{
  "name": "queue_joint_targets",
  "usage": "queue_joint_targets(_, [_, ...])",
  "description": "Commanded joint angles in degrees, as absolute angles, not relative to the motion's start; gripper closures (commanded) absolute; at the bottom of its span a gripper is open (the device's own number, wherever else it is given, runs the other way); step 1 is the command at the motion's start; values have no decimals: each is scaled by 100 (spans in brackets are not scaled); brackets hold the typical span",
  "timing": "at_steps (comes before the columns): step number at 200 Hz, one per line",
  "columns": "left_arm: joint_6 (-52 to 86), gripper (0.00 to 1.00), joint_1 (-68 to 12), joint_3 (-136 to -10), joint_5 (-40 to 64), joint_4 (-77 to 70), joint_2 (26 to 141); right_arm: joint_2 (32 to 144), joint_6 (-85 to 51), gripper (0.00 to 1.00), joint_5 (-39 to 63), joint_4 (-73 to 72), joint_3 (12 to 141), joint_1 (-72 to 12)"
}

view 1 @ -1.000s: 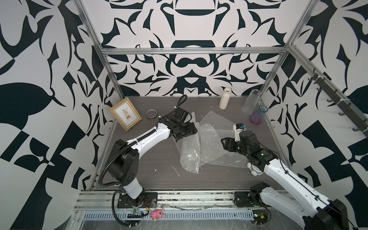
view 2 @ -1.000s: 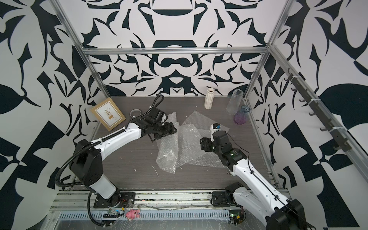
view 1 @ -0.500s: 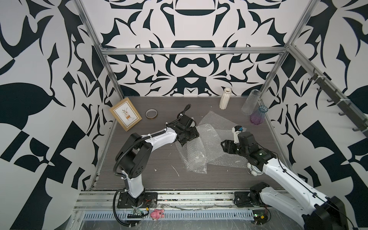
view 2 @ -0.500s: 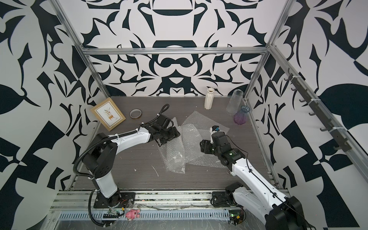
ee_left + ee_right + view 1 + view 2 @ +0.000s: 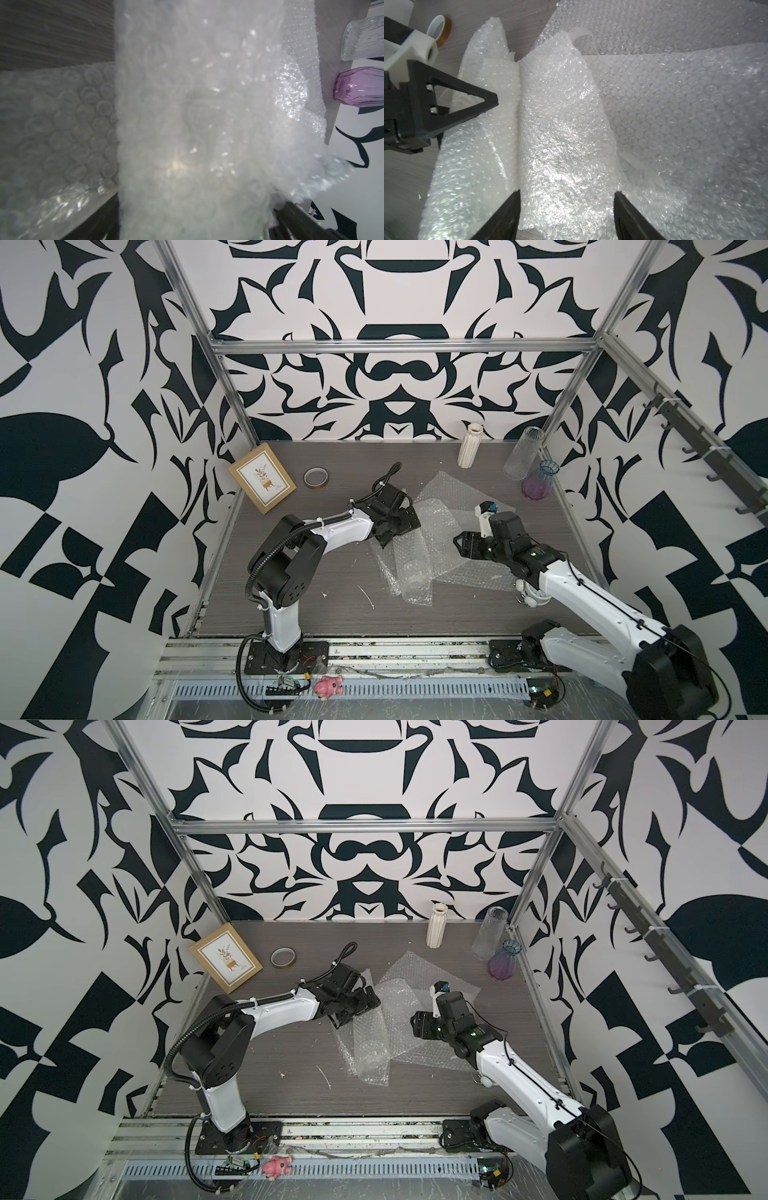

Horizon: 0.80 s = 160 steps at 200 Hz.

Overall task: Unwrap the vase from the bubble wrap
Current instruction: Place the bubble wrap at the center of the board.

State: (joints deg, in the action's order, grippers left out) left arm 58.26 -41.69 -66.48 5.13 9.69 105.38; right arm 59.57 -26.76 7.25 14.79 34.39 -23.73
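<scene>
Here we go: the bubble wrap [image 5: 419, 568] sprawls in overlapping sheets over the middle of the table [image 5: 291, 605], running out toward 3 o'clock. My left gripper [image 5: 402, 526] sits at its 10 o'clock edge, fingers spread wide with a fold of wrap draped between them. My right gripper [image 5: 566, 192] hovers at the 3 o'clock side, fingers apart, pinching nothing, while a white vase [image 5: 469, 445], a clear vase [image 5: 521, 454] and a purple vase [image 5: 537, 481] stand unwrapped at 1 o'clock.

Bubble wrap [image 5: 415, 568] = clear, crinkly, glossy plastic; tabletop [image 5: 332, 605] matt grey wood-grain; purple vase [image 5: 536, 485] glossy glass.
</scene>
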Motion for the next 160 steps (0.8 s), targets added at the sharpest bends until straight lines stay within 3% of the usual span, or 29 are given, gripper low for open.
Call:
queue_joint_targets(1, [5723,1,-4202,-6732,810,850,10190,5804,-2508,28,929,1172,3759,-2391])
queue_joint_targets(87, [4259,0,-3926,-7473,1399,2229,9427,5640,-2665,32,704,481,3661,-2608])
queue_joint_targets(160, [4264,10,-3248,-6896,1633,2281,8759,6520,-2310,41,200,761,4359,-3452])
